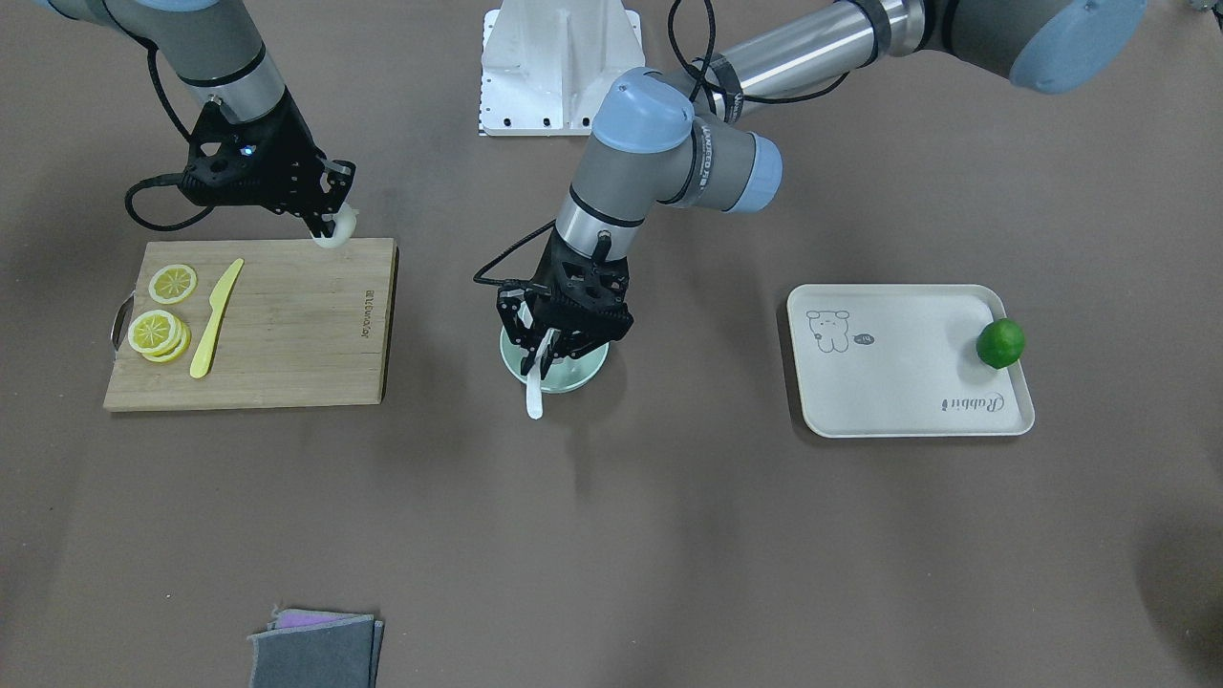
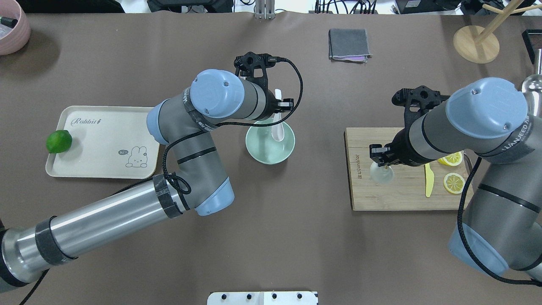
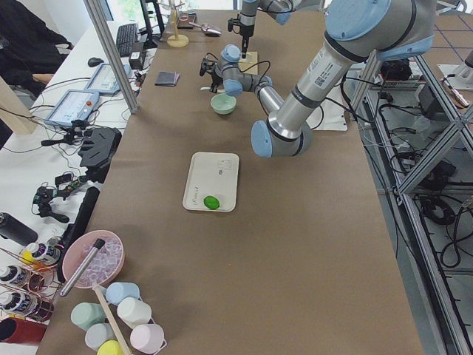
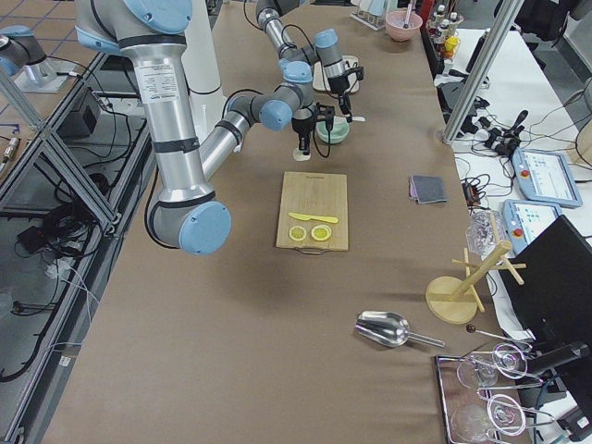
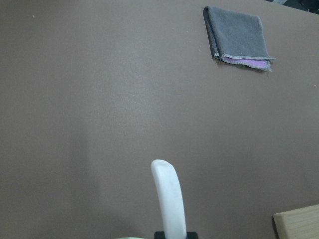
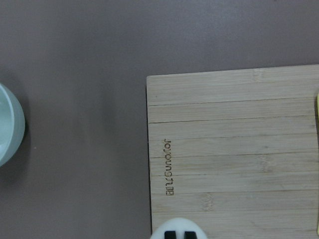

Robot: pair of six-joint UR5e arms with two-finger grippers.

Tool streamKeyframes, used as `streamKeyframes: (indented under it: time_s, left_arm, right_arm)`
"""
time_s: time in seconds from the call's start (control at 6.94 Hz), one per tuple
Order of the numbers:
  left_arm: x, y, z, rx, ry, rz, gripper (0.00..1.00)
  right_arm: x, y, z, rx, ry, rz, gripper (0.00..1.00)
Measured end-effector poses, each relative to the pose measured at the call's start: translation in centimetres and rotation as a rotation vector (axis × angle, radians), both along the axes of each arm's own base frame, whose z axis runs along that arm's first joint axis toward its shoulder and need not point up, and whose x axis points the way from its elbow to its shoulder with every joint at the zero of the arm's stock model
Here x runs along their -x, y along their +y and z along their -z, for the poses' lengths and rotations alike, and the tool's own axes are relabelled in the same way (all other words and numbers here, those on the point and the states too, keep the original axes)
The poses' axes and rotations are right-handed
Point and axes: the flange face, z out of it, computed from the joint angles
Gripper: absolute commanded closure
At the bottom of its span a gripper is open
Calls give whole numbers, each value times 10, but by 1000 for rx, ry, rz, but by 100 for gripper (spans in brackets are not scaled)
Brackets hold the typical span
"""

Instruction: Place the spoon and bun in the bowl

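Spoon placement is in hand. At mid-table the left gripper (image 1: 541,361) is clamped on the spoon (image 1: 534,394), whose scoop is down inside the bowl (image 2: 264,153) while the handle slants out over the rim toward the operators' edge. The right gripper (image 1: 330,222) is closed around the bun (image 1: 340,229) and holds it clear above the bowl-side edge of the cutting board (image 1: 287,325), toward the table's right end. Judgement: the left fingers should part and lift straight away, after which the bun needs carrying across to the bowl and letting go beside the scoop.
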Motion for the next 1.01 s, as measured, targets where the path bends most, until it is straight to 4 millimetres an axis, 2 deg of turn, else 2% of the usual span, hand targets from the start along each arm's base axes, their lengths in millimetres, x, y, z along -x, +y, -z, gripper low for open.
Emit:
streamKeyframes:
  time_s: [0.29, 0.43, 0.58, 0.72, 0.86, 1.01]
  left_arm:
    - [11, -2, -32, -3, -10, 19, 2]
    - [22, 1, -46, -13, 4, 23, 2]
    - [42, 1, -53, -17, 19, 22, 2]
    - [77, -6, -63, -6, 36, 7, 2]
    - [130, -21, -82, -10, 36, -16, 2]
    - [189, -28, -114, -88, -16, -49, 2]
  right_arm:
    - [1, -1, 6, -6, -9, 0, 100]
    - [3, -2, 12, -13, -18, 0, 100]
    - [8, -5, 25, -23, -35, -1, 100]
    - [18, -12, 42, -32, -57, -6, 100]
    - [34, -23, 63, -38, -78, -17, 100]
    - [55, -37, 85, -50, -91, -27, 100]
